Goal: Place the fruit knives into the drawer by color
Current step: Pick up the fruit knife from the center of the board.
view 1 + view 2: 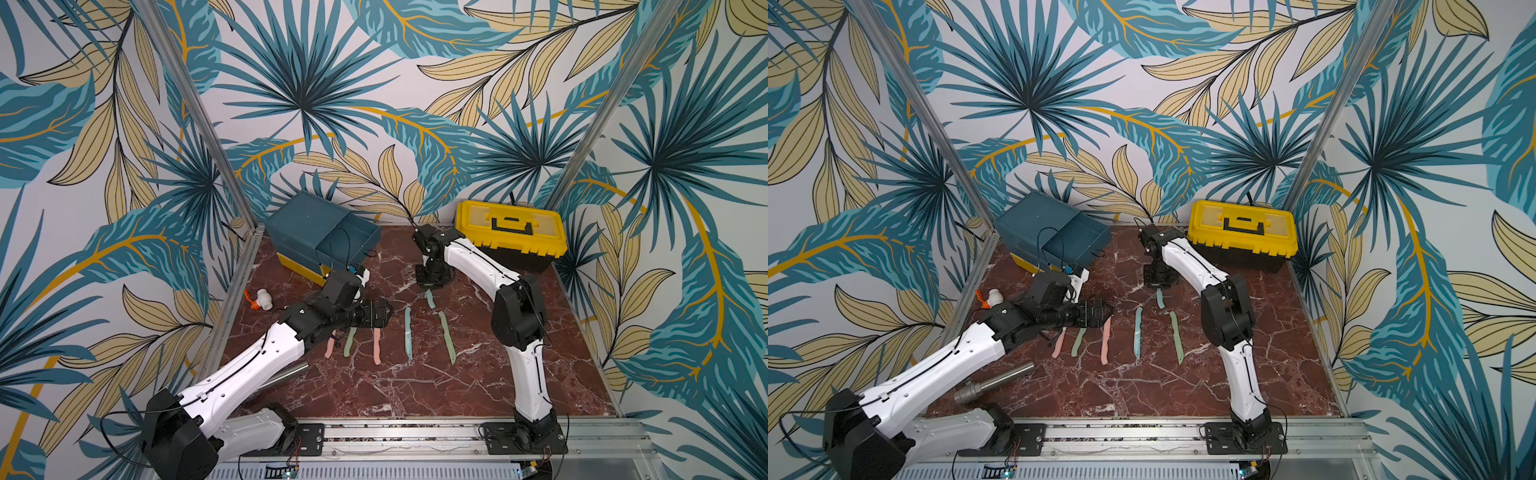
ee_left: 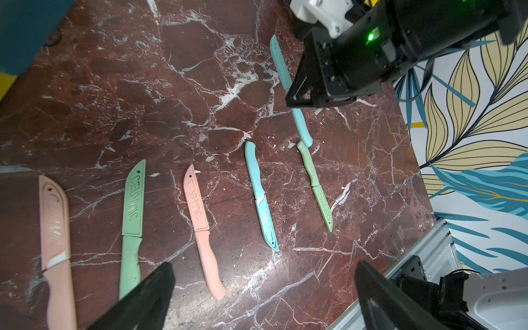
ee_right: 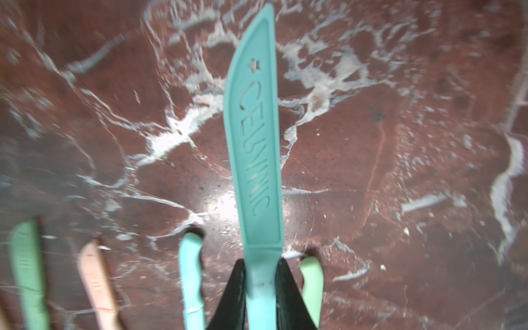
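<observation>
Five fruit knives lie in a rough row on the red marble floor. In the left wrist view they are pink [image 2: 55,237], green [image 2: 131,217], pink [image 2: 200,223], teal [image 2: 261,194] and green, and there is a far teal one [image 2: 281,63]. My right gripper [image 3: 261,265] is shut on the handle of that far teal knife [image 3: 254,143], blade pointing away. It is off the floor. My left gripper [image 2: 264,268] is open and empty, hovering above the pink and green knives [image 1: 376,347]. The drawer [image 1: 307,232] stands at the back left, its teal top drawer [image 1: 349,245] pulled out.
A yellow toolbox [image 1: 511,232] sits at the back right. A steel cylinder [image 1: 996,380] lies under my left arm near the front left. A white and orange valve [image 1: 259,299] rests by the left wall. An aluminium rail [image 1: 415,436] runs along the front edge.
</observation>
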### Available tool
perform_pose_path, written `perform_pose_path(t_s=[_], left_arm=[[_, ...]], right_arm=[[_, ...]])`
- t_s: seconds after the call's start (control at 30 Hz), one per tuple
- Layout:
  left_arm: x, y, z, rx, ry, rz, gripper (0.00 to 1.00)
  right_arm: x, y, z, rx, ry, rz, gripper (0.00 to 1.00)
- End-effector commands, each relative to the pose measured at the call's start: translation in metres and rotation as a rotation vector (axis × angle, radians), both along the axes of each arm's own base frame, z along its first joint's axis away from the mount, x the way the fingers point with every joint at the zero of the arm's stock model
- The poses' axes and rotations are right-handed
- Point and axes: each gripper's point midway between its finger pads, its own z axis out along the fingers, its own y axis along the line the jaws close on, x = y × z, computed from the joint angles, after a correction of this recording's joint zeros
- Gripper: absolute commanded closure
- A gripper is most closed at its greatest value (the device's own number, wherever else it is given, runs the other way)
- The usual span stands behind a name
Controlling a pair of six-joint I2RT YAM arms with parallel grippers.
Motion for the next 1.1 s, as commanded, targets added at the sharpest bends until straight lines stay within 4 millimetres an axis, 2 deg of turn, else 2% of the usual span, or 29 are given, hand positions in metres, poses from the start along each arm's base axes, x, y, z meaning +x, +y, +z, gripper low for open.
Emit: perform_pose_path(t_s=[0.0, 0.23, 0.4, 0.53, 0.7, 0.87, 1.07], left_arm=[[0.005, -0.003, 0.012, 0.0, -0.045, -0.017, 0.0], [0.009, -0.003, 0.021, 0.012, -0.08, -0.02, 0.0], [0.014, 0.003, 0.031, 0.027, -0.132, -0.004, 0.0], [0.022, 0.013, 0.042, 0.048, -0.161, 0.024, 0.0], [0.046, 0.04, 0.074, 0.015, -0.208, 0.118, 0.0], [0.068, 0.06, 0.114, 0.007, -0.293, 0.175, 0.0], [0.084, 0.073, 0.13, 0.011, -0.318, 0.211, 0.0]], right_arm=[[-0.021, -0.008, -0.008, -0.01, 0.134, -0.18, 1.0], [-0.021, 0.012, 0.001, 0.177, 0.185, -0.403, 1.0], [-0.021, 0.025, 0.004, 0.256, 0.219, -0.457, 1.0], [-0.016, 0.033, 0.016, 0.326, 0.205, -0.471, 1.0], [-0.001, 0.054, 0.056, 0.496, 0.132, -0.491, 1.0], [0.02, 0.075, 0.11, 0.652, 0.029, -0.472, 1.0], [0.04, 0.105, 0.178, 0.786, -0.093, -0.361, 1.0]])
